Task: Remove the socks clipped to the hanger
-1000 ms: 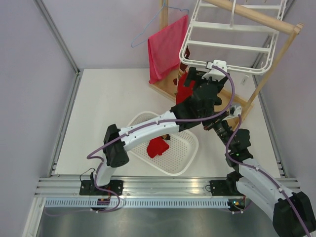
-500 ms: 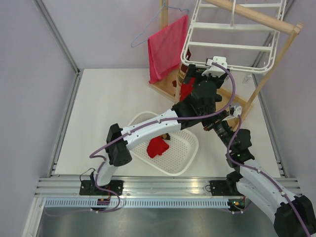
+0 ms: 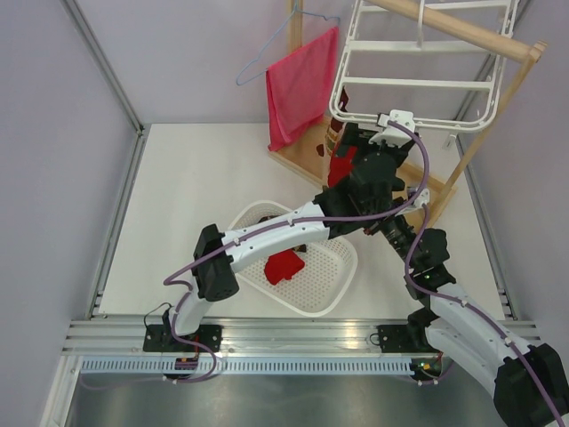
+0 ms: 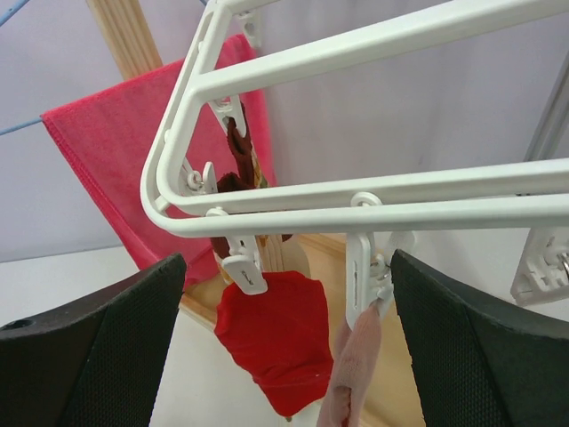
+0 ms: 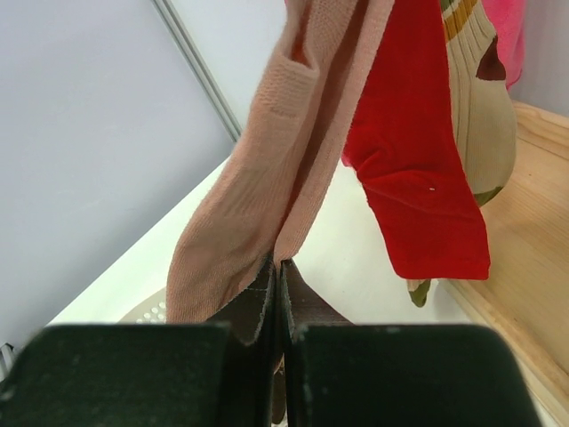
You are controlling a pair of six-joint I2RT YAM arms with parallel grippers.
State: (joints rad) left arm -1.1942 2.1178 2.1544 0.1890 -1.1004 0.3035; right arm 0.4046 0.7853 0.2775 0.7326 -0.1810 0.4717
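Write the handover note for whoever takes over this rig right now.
Left hand: open, raised at the hanger, fingers either side of two clips on its near rail.
Right hand: shut on the lower part of the pale pink sock, which is still clipped.
Done: one red sock lies in the basket.
Left: the pale pink sock, a second red sock and a patterned sock hang from clips; unclip them.

No text, label, brand or number can be read in any view. A small dark mark is seen on one clip of the hanger; it is possibly moulded lettering, but too small to be made out.
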